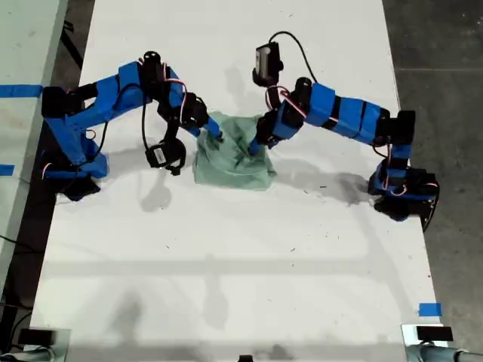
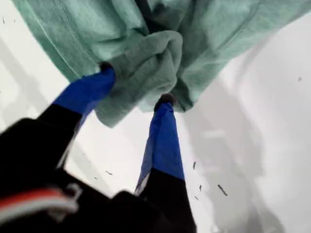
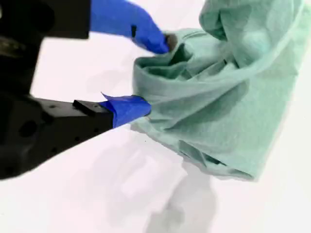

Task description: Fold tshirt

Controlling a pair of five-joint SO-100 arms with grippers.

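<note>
Lying crumpled a little above the middle of the exterior view, the pale mint-green cloth tshirt (image 1: 234,162) is bunched into a rough, wrinkled heap on the white flat tabletop (image 1: 226,264). Both pincers meet it at its upper left and right of its middle in that frame.

My first gripper (image 1: 253,147), on the blue and black arm reaching in from the exterior view's right, comes down onto the heap right of its middle. In the first wrist view the tshirt (image 2: 146,63) fills the upper part of the frame, and my first gripper (image 2: 136,85) is clenched on a thick rolled wad of cloth, one blue finger (image 2: 87,90) pressed into each side of it.

My second gripper (image 1: 217,136), on the arm coming from the exterior view's left, sits at the heap's upper left corner, where the fabric draws up to a point. In the second wrist view the tshirt (image 3: 228,97) takes up the right half of the frame, and my second gripper (image 3: 154,75) is grasping its bunched border, both blue fingertips (image 3: 131,108) touching cloth with folds packed between them.

A small blue tape marker (image 1: 429,309) lies on the tabletop at the lower right of the exterior view, well apart from the tshirt.
</note>
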